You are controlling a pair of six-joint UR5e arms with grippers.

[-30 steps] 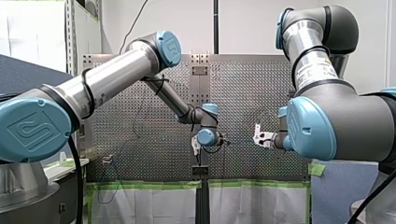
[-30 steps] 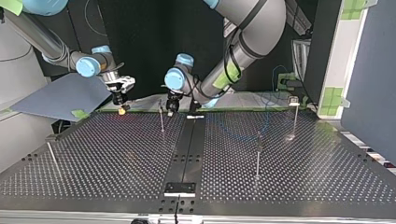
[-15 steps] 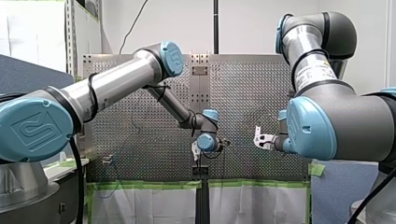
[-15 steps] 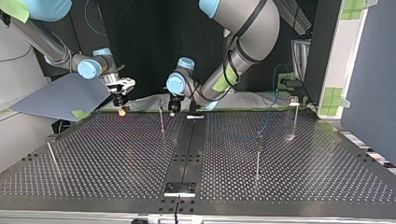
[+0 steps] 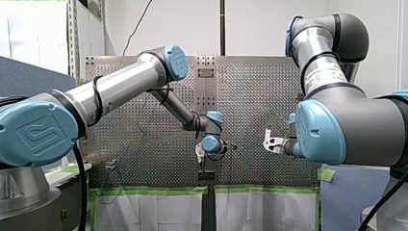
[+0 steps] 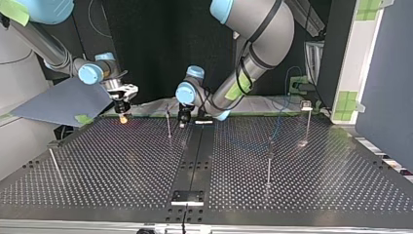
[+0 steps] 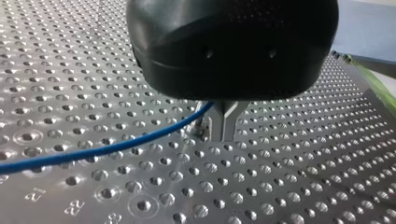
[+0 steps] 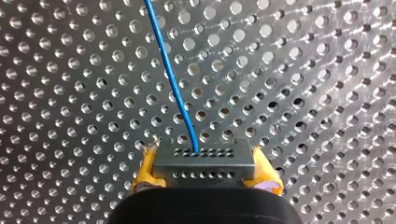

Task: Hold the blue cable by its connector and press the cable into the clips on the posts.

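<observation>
Two holds on it. Right claw [image 8: 205, 173], yellow pads, is clamped on the grey connector [image 8: 204, 161]. The blue cable [image 8: 170, 79] leaves the connector's face and runs out over the perforated desk [image 8: 327, 93]. Left claw [image 7: 224, 127]: metal fingers together, cable looks pinched just above the tips. Judgement: cable is thin, light and floppy, so it sags and won't push. Connector is the only rigid part, so carry there. Guide close to each post [image 6: 269, 163] and press down. Clips too small to read.

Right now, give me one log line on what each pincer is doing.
left pincer: shut on blue cable | right pincer: yellow pads shut on connector, cable leading away ahead
</observation>
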